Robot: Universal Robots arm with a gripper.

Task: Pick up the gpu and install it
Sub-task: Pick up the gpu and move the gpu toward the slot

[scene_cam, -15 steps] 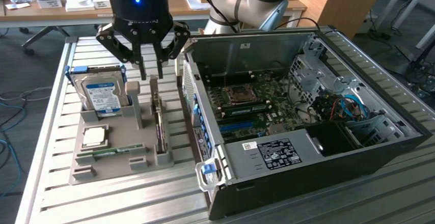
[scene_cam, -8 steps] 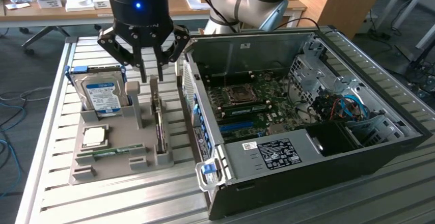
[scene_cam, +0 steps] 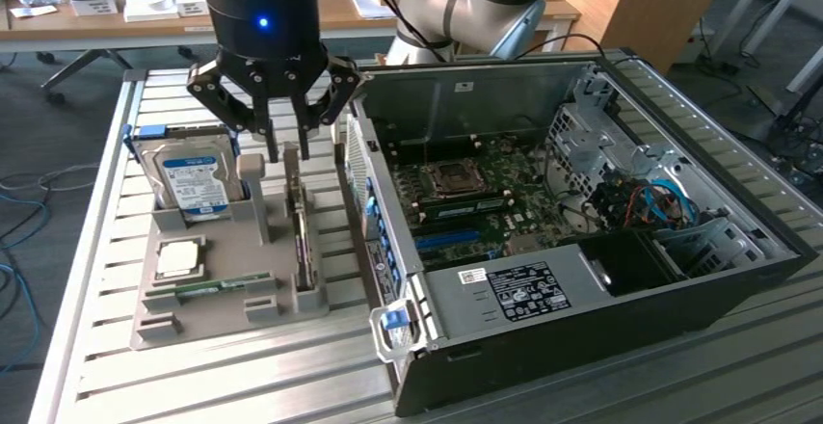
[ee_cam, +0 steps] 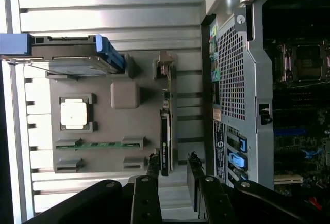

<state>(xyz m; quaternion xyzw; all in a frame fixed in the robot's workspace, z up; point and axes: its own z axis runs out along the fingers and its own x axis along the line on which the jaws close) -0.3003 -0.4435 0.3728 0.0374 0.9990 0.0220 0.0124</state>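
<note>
Gripper [scene_cam: 289, 145], released, poised over the gpu [scene_cam: 300, 231] standing in its tray [scene_cam: 245, 251]; nothing picked up or installed yet.

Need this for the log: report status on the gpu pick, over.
Pincer open, just above gpu, holding nothing. Gpu on edge in tray, not lifted. Hard drive alongside, apart.

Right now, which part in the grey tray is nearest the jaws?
The gpu, the card standing on edge beside the computer case, under the open jaws; the hard drive, processor and RAM stick sit farther away.
</note>
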